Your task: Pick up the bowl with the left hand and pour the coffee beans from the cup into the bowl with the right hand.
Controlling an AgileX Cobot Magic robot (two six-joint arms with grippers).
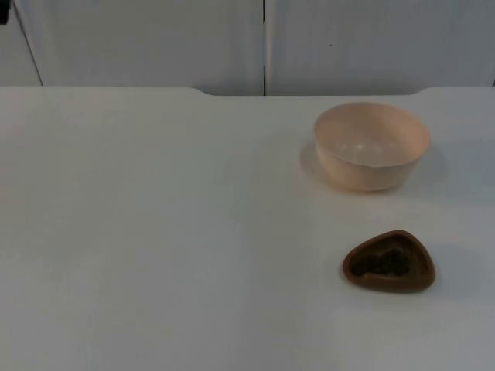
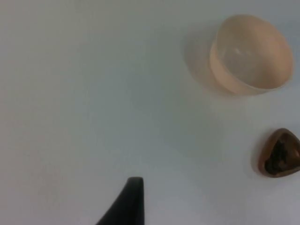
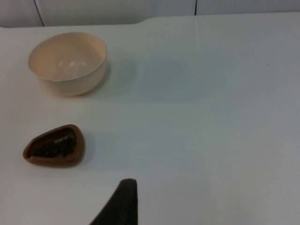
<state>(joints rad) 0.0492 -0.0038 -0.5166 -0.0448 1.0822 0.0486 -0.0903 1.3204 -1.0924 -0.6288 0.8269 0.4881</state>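
Hovering above table (image 1: 155, 232), both tools apart from bowl (image 1: 371, 145), cup (image 1: 389, 262); finger state unclear.

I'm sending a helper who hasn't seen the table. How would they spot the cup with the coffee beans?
On the white table, look at the right half in the top view, where two things stand apart. The cup is the nearer one: small, brown, rounded-triangular, with dark beans inside, unlike the larger, pale, empty bowl.

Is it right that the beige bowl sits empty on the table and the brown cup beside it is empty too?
Not quite. The brown cup is not empty: the top view shows dark coffee beans inside it. The rest holds: the beige bowl sits empty on the table, apart from the cup.
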